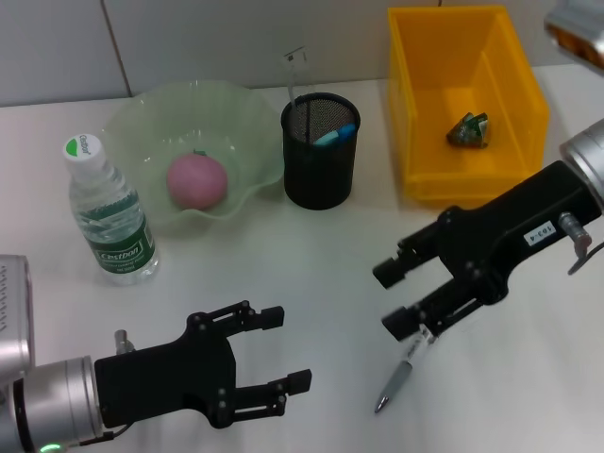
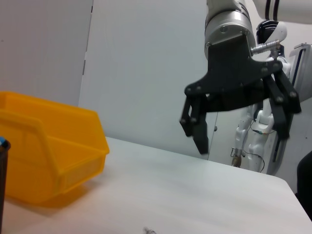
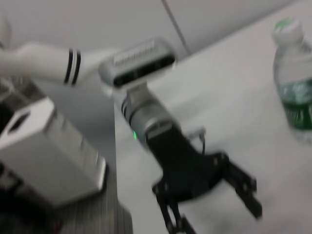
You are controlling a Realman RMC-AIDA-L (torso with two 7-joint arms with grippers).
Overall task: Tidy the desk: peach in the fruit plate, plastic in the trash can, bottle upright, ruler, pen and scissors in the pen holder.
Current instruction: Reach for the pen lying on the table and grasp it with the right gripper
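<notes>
Spread wide and empty at the near desk edge, the left gripper [image 1: 283, 351] idles while the right gripper [image 1: 393, 297] hangs open over the pen [image 1: 396, 383], well above it and not touching it, short of the pen holder [image 1: 321, 151].

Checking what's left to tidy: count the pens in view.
2: one pen on the table under the right end effector; one blue-tipped in the pen holder. Others may hide inside.

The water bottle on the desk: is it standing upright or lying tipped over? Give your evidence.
Upright. The water bottle stands on its base on the desk, white cap on top, beside the green fruit plate. Neither gripper touches it.
</notes>
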